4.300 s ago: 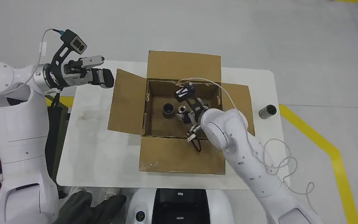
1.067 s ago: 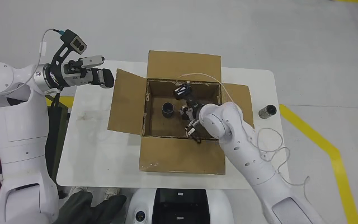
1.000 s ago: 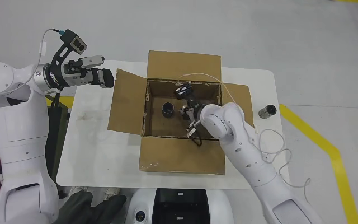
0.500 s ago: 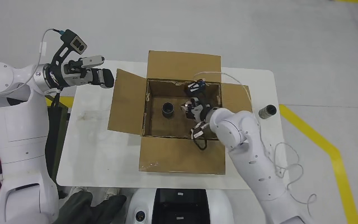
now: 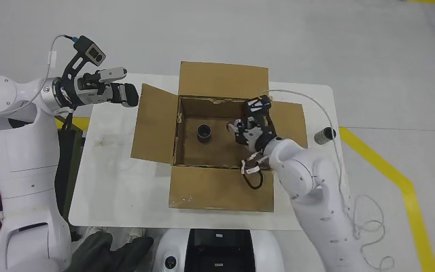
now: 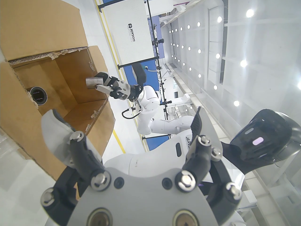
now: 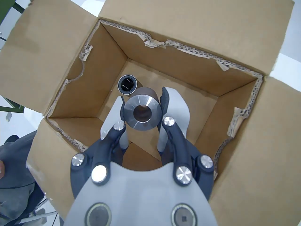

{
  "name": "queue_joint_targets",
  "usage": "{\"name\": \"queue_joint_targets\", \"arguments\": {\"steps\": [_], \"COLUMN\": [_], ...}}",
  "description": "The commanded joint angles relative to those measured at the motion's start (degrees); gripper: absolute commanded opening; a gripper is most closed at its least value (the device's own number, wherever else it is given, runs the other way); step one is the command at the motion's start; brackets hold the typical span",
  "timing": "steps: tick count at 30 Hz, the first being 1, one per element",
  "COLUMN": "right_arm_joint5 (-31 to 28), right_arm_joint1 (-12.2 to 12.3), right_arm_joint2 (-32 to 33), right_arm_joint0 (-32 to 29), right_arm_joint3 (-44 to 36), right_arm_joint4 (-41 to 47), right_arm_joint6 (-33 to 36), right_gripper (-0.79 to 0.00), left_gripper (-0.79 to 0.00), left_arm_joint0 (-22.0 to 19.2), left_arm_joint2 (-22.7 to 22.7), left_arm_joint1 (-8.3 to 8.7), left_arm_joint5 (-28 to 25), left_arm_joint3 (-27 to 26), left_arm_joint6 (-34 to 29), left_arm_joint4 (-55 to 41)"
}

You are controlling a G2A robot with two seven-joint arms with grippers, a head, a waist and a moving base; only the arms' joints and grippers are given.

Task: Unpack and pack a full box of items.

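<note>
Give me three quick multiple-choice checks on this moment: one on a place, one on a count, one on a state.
1. Where is the loose cylinder?
A) on the table, beyond the box flap on the right arm's side
B) on the back flap
C) on the floor

2. How many cylinders rest on the box floor?
A) none
B) one
C) three

3. What state is the right end effector in?
A) open and empty
B) shut on the metal cylinder
C) shut on a flap

Answers:
1 A, the top view shows it on the white surface past that flap.
2 B, a single dark-rimmed cylinder sits there.
3 B, it clamps the metal cylinder from both sides above the box.
</note>
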Motion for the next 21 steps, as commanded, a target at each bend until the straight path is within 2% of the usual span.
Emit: {"name": "queue_joint_targets", "arguments": {"steps": [1,11,21], "right_arm_joint5": [-0.12,-4.69,-2.42], "right_arm_joint1": [0.21,1.43,2.42], "right_arm_joint2": [1.02,7.78,12.83], "right_arm_joint0": [-0.98,-7.32,-13.52], "right_arm_joint3": [-1.29,-7.07,-10.95], "right_arm_joint4": [0.45,8.31,6.66], "right_arm_joint6": [-0.27,-3.24,-7.81], "right_gripper": [-0.785,-0.785,-0.785], "left_gripper": [0.000,0.000,0.000], "left_arm_joint0": [0.00,0.00,0.00], "left_arm_joint2": [0.00,0.00,0.00], "left_arm_joint1": [0.00,0.00,0.00], "left_arm_joint5": [0.00,0.00,0.00], "left_arm_joint3": [0.00,0.00,0.00], "left_arm_joint6": [0.00,0.00,0.00], "left_arm_joint4": [0.00,0.00,0.00]}}
